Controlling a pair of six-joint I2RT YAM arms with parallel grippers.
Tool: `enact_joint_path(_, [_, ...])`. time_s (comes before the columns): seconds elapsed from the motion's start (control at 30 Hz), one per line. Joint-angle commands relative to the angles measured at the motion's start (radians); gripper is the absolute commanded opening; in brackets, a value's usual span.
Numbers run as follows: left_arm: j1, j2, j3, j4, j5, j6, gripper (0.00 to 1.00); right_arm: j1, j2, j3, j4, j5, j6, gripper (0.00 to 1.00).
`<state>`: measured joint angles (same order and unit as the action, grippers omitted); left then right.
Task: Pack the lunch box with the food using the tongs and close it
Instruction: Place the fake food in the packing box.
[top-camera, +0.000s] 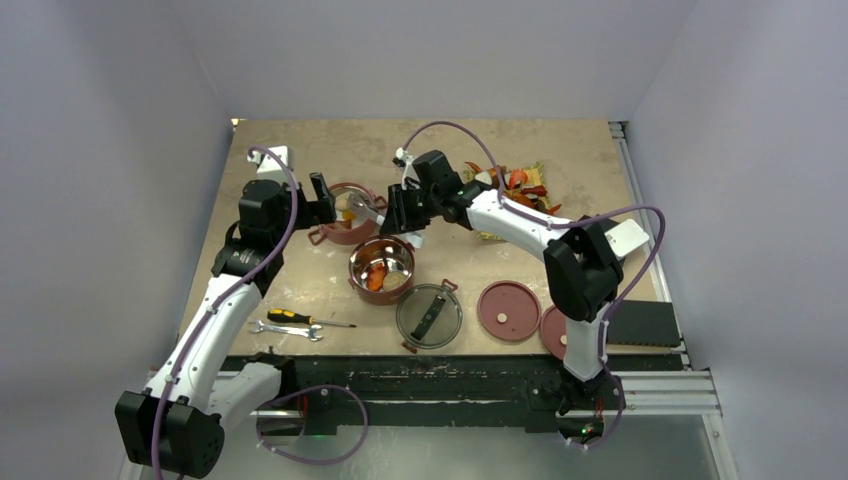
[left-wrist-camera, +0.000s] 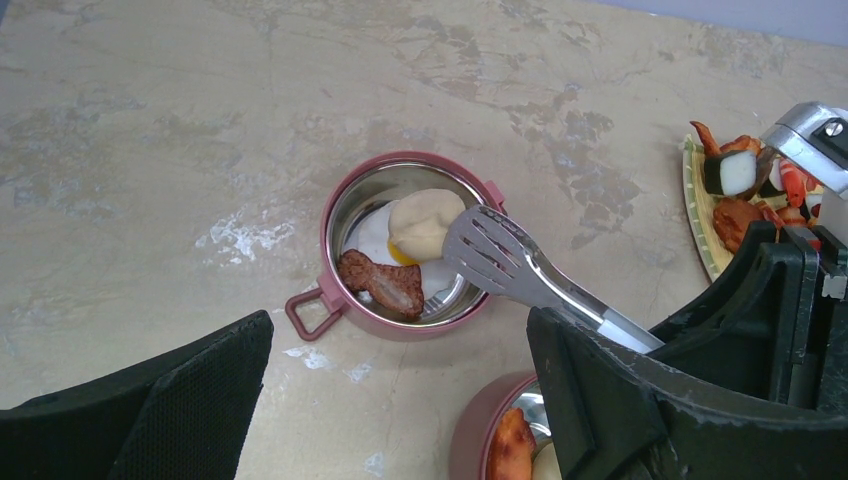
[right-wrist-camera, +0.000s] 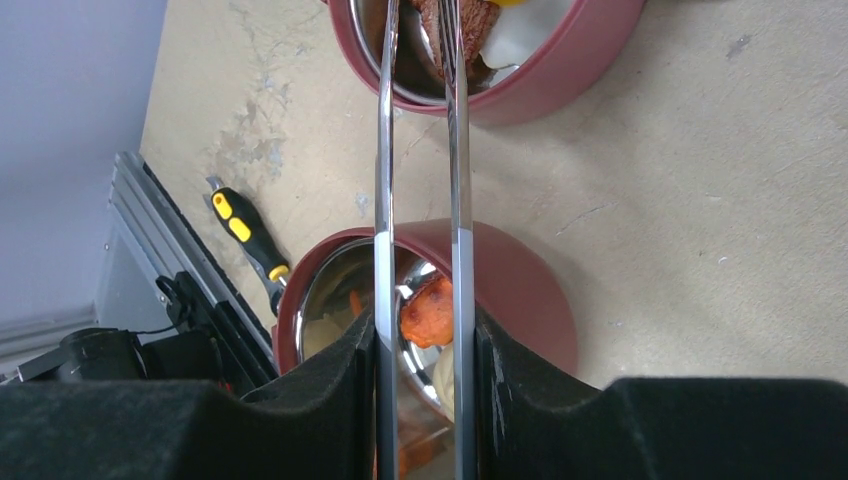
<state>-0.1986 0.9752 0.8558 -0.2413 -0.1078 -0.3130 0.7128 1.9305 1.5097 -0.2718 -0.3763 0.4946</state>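
The right jaws pinch the tongs (right-wrist-camera: 385, 150) across both thin arms, squeezing them to a narrow gap, near the middle of the top view. The tongs reach left to the far bowl (left-wrist-camera: 335, 200) of the lunch box, which sits mid-frame in the left wrist view. Their slotted tip is over the bowl's right rim, right beside a beige bun (left-wrist-camera: 425, 222). A fried egg (left-wrist-camera: 372, 238) and a brown chunk (left-wrist-camera: 380, 283) also lie in that bowl.

The left jaws stand spread wide with nothing between them, just left of the far bowl in the top view. The second bowl (top-camera: 353, 270) stands just below it in the frame, with an orange chunk (right-wrist-camera: 430, 310) inside.

A dark see-through lid (top-camera: 429, 316) and a red disc lid (top-camera: 508, 311) lie on the bench (top-camera: 300, 160) to the lower right of the bowls. More food (top-camera: 520, 185) is heaped on a mat (left-wrist-camera: 695, 215) at upper right. A screwdriver (top-camera: 300, 319) and a wrench (top-camera: 285, 329) lie at lower left.
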Motion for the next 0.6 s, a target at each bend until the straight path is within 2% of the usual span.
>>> enact_joint_path(0.0, [-0.002,-0.010,0.004,0.036,0.006,-0.001,0.99,0.005,-0.015,0.069,0.023,-0.002,-0.024,0.27])
enact_joint_path(0.27, [-0.001,-0.009,0.005,0.035,0.006,0.000,0.99,0.007,-0.004,0.079,0.017,-0.011,-0.035,0.39])
enact_joint_path(0.43, [-0.001,-0.007,0.005,0.036,0.006,0.000,0.99,0.007,-0.007,0.085,0.017,-0.011,-0.040,0.40])
enact_joint_path(0.57, [-0.001,-0.007,0.006,0.034,0.003,0.001,0.99,0.006,-0.012,0.087,0.018,-0.012,-0.041,0.34])
